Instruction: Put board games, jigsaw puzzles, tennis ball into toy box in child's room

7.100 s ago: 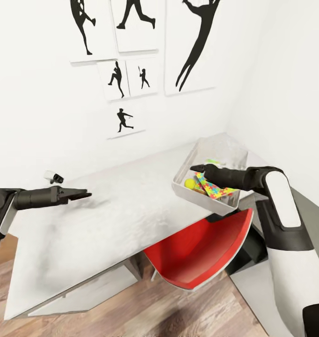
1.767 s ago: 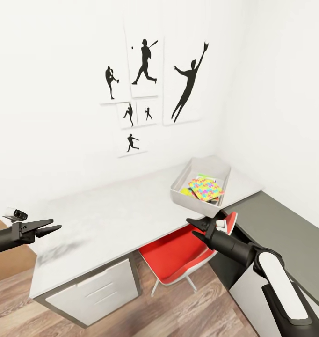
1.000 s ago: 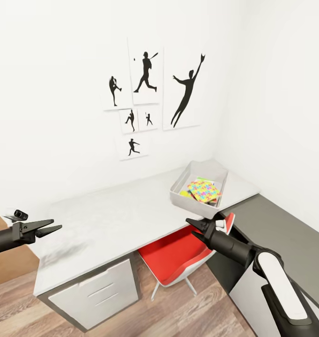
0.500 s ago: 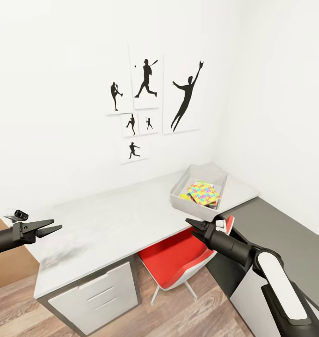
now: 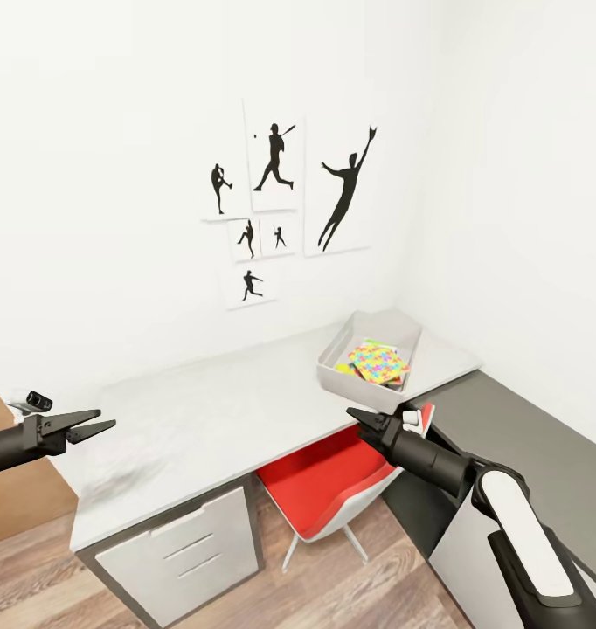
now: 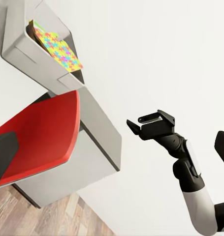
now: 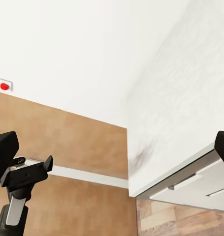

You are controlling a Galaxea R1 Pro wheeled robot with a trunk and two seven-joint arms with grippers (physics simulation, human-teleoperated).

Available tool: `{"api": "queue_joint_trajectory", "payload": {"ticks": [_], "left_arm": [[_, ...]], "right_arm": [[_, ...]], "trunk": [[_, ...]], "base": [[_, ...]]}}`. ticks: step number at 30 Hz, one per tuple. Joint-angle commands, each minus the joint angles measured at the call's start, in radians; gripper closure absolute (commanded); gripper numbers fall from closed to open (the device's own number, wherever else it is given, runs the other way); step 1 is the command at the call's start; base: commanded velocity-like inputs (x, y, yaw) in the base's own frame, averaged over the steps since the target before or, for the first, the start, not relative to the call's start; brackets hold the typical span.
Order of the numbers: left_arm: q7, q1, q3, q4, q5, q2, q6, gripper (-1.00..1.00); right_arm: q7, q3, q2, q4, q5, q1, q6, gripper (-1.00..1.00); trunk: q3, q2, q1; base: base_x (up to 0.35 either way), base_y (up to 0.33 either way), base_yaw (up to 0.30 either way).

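Observation:
The toy box (image 5: 336, 368) stands at the far right end of the table's light-grey top (image 5: 219, 411), near the room's corner. A jigsaw puzzle (image 5: 378, 362) lies on top of what is in it, and a yellow-green sliver of the tennis ball (image 5: 343, 368) peeks out beside it. The left wrist view shows the toy box (image 6: 23, 51) and puzzle (image 6: 56, 47) too. My right gripper (image 5: 361, 421) hangs open and empty in front of the table's edge, short of the box. My left gripper (image 5: 93, 428) is open and empty off the table's left end. Board games show partly in the toy box, under and beside the puzzle.
A red chair (image 5: 333, 479) is tucked under the table below the toy box. The dark-grey wing (image 5: 525, 441) runs along the right wall. White drawers (image 5: 180, 546) sit under the table's left part. A brown wooden panel (image 5: 14, 502) stands at far left. Silhouette prints (image 5: 276, 188) hang above.
The whole view has drawn back from the table, so the camera has moved. The right gripper, seven seconds ago over the toy box, now hangs before the table edge. Both stay open.

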Motion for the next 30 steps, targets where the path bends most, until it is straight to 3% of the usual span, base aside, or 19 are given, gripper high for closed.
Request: {"api": "queue_joint_trajectory", "payload": {"ticks": [1,12,20,30], "left_arm": [[-0.004,-0.001,0.000,0.000,-0.001,0.000,0.011,-1.00],[-0.004,-0.001,-0.001,0.000,-0.001,0.000,0.011,-1.00],[-0.004,-0.001,-0.001,0.000,-0.001,-0.001,0.011,-1.00],[-0.004,-0.001,-0.001,0.000,0.000,-0.001,0.011,-1.00]], "right_arm": [[0.008,0.000,-0.001,0.000,0.008,-0.001,0.002,-1.00],[0.008,0.000,0.000,0.000,0.010,-0.001,0.002,-1.00],[0.009,0.000,0.001,0.000,0.045,-0.001,0.002,-1.00],[0.009,0.000,0.000,0.000,0.049,-0.001,0.002,-1.00]], "trunk": [[0.000,-0.002,0.001],[0.018,-0.002,0.001],[0.031,-0.002,0.001],[0.048,-0.002,0.001]], "base": [[-0.005,0.000,0.000],[-0.001,0.000,0.000],[-0.032,0.000,0.000],[-0.066,0.000,0.000]]}}
